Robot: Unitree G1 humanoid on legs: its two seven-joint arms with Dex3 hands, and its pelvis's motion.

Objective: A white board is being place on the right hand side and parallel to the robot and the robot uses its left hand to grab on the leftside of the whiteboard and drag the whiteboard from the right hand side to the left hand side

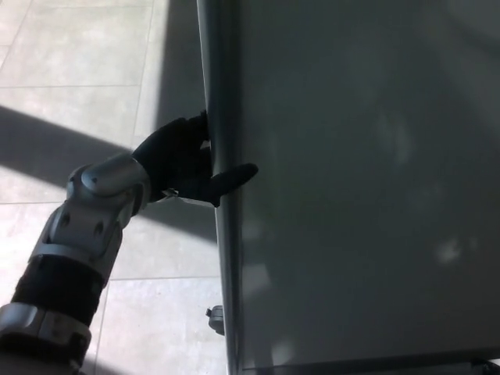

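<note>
Black left robot hand (183, 160) grips whiteboard (359, 187) edge, fingers hidden behind.

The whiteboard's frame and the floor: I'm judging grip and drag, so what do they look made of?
The whiteboard's frame looks like smooth grey metal, perhaps aluminium: a thin, straight strip with a soft sheen. The panel looks glossy, showing faint reflections. The floor appears to be large pale stone-like tiles, matte, with thin grout lines. The left hand looks like matte black plastic or rubber.
</note>
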